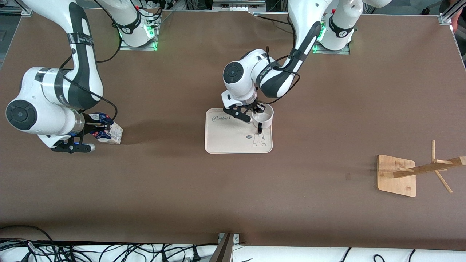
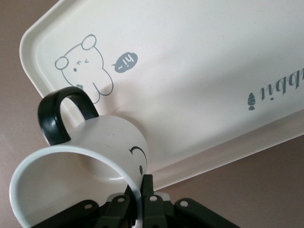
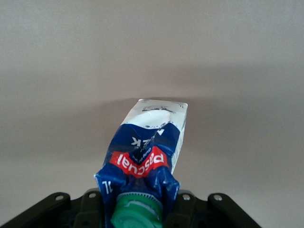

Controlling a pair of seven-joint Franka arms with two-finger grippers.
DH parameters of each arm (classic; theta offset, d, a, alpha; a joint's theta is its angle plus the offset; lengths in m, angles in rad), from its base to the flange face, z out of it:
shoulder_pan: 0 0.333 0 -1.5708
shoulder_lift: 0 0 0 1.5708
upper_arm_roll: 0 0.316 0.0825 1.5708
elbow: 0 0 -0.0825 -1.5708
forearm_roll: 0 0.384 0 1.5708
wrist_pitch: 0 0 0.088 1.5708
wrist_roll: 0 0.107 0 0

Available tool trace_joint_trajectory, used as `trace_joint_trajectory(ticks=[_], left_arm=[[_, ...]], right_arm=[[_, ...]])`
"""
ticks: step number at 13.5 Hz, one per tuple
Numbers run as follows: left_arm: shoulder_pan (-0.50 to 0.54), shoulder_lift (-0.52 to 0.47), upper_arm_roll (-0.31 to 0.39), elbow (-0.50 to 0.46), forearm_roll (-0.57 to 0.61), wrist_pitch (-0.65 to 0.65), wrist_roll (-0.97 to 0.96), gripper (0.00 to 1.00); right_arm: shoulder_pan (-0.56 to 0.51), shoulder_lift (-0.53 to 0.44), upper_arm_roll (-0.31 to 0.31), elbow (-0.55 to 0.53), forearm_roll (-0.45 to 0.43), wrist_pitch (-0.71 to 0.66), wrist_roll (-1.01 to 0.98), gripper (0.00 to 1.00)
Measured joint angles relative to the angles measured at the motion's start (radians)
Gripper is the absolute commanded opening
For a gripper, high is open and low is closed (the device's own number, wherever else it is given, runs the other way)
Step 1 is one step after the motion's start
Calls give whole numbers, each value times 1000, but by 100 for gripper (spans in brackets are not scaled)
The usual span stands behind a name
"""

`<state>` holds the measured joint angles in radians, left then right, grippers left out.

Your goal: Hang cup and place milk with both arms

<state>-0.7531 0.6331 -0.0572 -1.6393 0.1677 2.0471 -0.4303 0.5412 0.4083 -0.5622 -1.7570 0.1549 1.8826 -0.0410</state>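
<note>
Left gripper [image 1: 257, 110] at the cream tray [image 1: 225, 140] mid-desk, jaws clamped on the rim of the white cup [image 1: 263, 117]. Cup sits on the tray's corner toward the left arm's base, black handle [image 2: 59, 114] toward the front camera, near the printed bear.

Right gripper [image 1: 97, 125] at the right arm's end of the desk, jaws clamped on the milk [image 1: 111, 130] at its gable top; green cap [image 3: 137, 213] between them. Carton tilted.

Wooden rack [image 1: 418, 171] stands toward the left arm's end, well apart from the tray.

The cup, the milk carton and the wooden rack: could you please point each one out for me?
cup [image 1: 264, 117], front view, on its white side wall.
milk carton [image 3: 151, 142], right wrist view, on its blue printed face.
wooden rack [image 1: 396, 174], front view, on its flat base.
</note>
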Motion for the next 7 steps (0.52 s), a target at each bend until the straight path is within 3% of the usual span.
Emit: trace_joint_trajectory(ticks=[4, 7], left_arm=[[2, -36, 14, 44, 1, -1, -12, 0], [47, -134, 56, 96, 4, -60, -16, 0]], right_arm=[[5, -32, 4, -39, 1, 47, -1, 32], [9, -42, 19, -40, 36, 97, -1, 32]])
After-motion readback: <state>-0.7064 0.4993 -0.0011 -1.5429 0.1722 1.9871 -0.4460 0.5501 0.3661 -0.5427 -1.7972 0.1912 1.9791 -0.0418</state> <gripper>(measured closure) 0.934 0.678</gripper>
